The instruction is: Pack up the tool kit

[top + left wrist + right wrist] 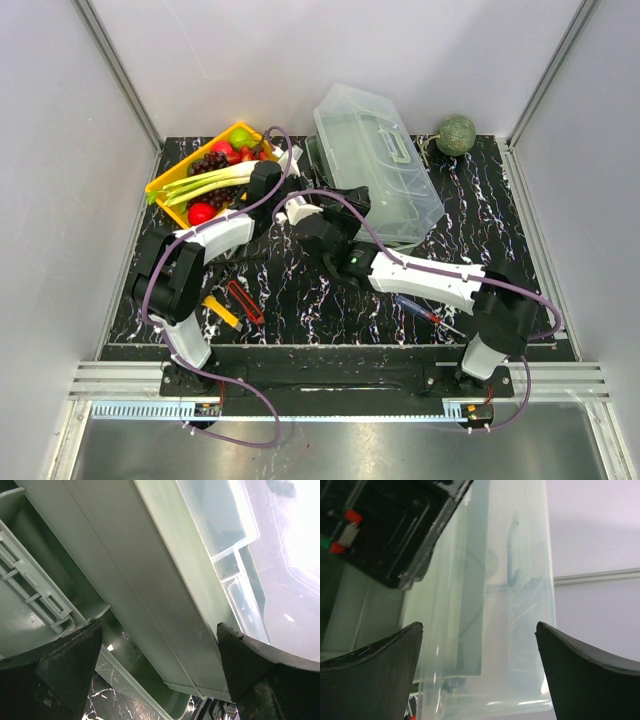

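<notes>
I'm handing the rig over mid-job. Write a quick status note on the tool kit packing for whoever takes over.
Left gripper: open, empty, close against the toolbox body.
Right gripper: open, empty, facing its clear lid.
Loose on the table: screwdriver near the right arm's base; red cutters and yellow cutters near the left arm's base.
Done: no tool visibly packed.
Left: put all three into the toolbox.
</notes>
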`<move>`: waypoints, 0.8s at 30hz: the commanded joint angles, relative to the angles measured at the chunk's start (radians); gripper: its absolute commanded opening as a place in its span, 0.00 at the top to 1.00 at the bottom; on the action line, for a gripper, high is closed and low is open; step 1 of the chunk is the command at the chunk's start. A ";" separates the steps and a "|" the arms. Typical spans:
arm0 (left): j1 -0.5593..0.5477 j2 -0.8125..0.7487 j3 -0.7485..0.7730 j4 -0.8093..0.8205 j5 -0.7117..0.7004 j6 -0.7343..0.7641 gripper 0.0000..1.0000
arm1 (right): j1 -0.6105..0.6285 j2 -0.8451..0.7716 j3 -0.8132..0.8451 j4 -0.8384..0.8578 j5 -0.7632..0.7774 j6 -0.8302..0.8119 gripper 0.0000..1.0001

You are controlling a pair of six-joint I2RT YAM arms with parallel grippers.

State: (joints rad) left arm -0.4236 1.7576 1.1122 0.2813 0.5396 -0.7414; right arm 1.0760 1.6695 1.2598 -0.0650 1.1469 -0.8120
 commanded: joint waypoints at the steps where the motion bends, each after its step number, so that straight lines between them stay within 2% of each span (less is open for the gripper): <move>1: 0.013 0.005 -0.022 -0.074 -0.043 0.057 0.02 | -0.030 -0.037 -0.048 0.409 0.080 -0.267 0.01; 3: 0.013 0.000 -0.017 -0.076 -0.040 0.056 0.02 | -0.039 -0.040 -0.075 0.606 0.079 -0.395 0.01; 7: 0.022 -0.018 -0.009 -0.080 -0.036 0.053 0.02 | -0.053 -0.036 -0.080 0.832 0.066 -0.614 0.01; 15: 0.058 -0.083 -0.037 -0.057 -0.038 0.030 0.01 | -0.116 -0.074 -0.057 0.789 0.054 -0.604 0.00; 19: 0.060 -0.081 -0.046 -0.054 -0.044 0.017 0.01 | -0.151 -0.115 -0.057 0.635 0.043 -0.478 0.01; 24: 0.060 -0.076 -0.061 -0.073 -0.084 -0.003 0.05 | -0.195 -0.152 -0.068 0.526 0.045 -0.345 0.01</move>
State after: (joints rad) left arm -0.3706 1.6932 1.0752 0.2329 0.5159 -0.7418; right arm 0.9352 1.6039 1.1572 0.5171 1.1603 -1.2800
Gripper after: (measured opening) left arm 0.967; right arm 0.993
